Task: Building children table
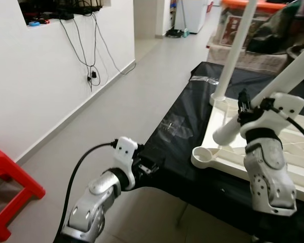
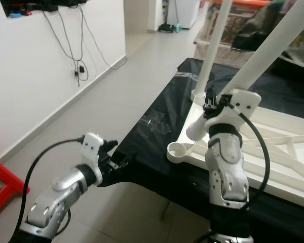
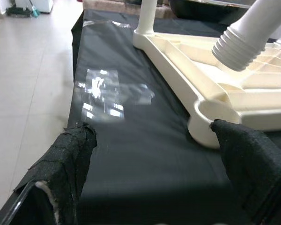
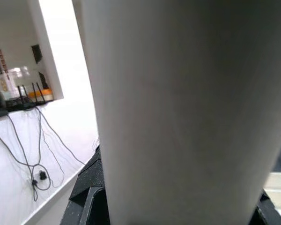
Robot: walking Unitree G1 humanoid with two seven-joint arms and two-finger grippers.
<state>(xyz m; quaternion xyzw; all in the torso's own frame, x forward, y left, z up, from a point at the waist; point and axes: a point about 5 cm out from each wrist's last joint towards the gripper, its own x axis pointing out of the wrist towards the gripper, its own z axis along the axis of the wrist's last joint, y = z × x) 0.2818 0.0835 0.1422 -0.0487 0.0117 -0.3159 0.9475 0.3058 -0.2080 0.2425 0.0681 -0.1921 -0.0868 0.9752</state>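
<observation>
An upturned cream tabletop [image 1: 220, 167] lies on a black-covered table [image 1: 185, 114]. One white leg [image 1: 236, 48] stands upright in its far corner socket. My right gripper [image 1: 247, 105] is shut on a second white leg [image 1: 290, 75], held tilted. That leg's threaded end [image 3: 239, 47] hangs just above and beyond the empty near corner socket [image 1: 203, 154]. The held leg [image 4: 178, 112] sits very close in the right wrist view. My left gripper [image 3: 154, 140] is open at the black table's near edge, a little short of the socket [image 3: 210, 117], with nothing between its fingers [image 3: 70, 154].
A red stool [image 1: 10, 187] stands on the floor at the left. Cables [image 1: 91, 71] hang down the white wall. A shiny tape patch [image 3: 107, 89] lies on the black cover. Boxes and clutter [image 1: 243, 28] stand behind the table. Open floor [image 1: 121, 111] runs along the left.
</observation>
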